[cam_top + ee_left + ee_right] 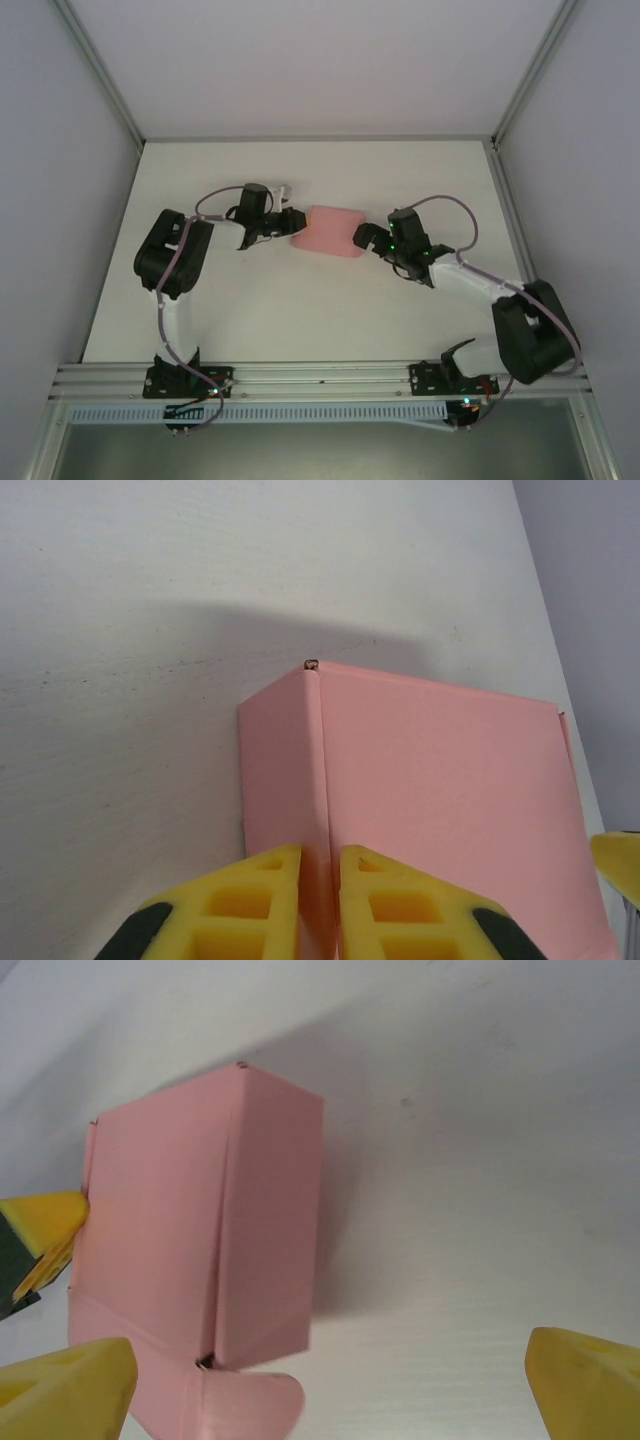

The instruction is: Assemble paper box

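The paper box (328,232) is a small pink folded box lying mid-table between both arms. My left gripper (293,222) is at its left end. In the left wrist view, my left gripper (320,865) is shut on a folded edge of the paper box (440,780), with the yellow fingertips (270,880) pressed on either side of the card. My right gripper (362,238) sits at the box's right end. In the right wrist view it (330,1350) stands wide open. There the paper box (160,1220) lies toward its left finger, with a rounded flap (240,1405) sticking out loose.
The white tabletop (300,310) is bare around the box. Grey walls and metal frame posts (500,130) close in the sides and back. A rail (320,378) with the arm bases runs along the near edge.
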`<action>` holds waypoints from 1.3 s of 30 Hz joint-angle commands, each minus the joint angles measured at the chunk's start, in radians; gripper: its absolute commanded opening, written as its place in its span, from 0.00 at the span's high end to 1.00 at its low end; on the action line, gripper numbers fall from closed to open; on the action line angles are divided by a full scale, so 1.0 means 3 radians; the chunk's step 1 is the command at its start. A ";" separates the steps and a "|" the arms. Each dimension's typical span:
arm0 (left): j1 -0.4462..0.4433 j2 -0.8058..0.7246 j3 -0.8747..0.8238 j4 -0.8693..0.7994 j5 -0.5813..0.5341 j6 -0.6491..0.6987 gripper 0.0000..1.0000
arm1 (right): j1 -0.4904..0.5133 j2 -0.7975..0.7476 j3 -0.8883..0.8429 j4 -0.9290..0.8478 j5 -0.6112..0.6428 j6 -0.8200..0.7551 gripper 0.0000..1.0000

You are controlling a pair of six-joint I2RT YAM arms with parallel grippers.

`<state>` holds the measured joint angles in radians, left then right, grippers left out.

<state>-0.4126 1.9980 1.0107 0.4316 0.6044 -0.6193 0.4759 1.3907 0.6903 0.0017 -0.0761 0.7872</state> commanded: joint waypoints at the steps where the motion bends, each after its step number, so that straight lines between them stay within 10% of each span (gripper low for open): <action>1: 0.0062 0.0089 -0.0164 -0.0215 0.0000 -0.0065 0.89 | -0.0042 0.0320 0.0347 0.0017 -0.0410 -0.0034 0.00; 14: 0.0117 0.0097 -0.0223 -0.0151 0.0026 -0.0027 0.88 | -0.0281 0.1132 0.0437 0.1229 -0.1382 0.0217 0.09; 28: 0.0128 -0.0180 -0.0276 0.0356 0.0042 0.0004 0.74 | -0.0325 0.0973 0.0233 0.1886 -0.1747 0.0496 0.65; 32: 0.0128 -0.0448 -0.0231 0.0218 0.0040 0.0214 0.50 | -0.0327 0.0779 0.0199 0.1747 -0.1748 0.0458 0.66; 36: 0.0115 -0.0877 -0.0264 -0.0071 -0.0178 0.0693 0.01 | -0.0328 0.0506 0.0220 0.1213 -0.1594 0.0348 0.67; 39: 0.0032 -0.1285 -0.0330 -0.0345 -0.0537 0.1209 0.00 | -0.0350 0.0324 0.0300 0.0714 -0.1583 0.0399 0.67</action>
<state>-0.3840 1.7237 0.9287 0.4133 0.5449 -0.4473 0.3794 1.5356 0.7547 0.3813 -0.5560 0.9176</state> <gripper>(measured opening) 0.994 0.421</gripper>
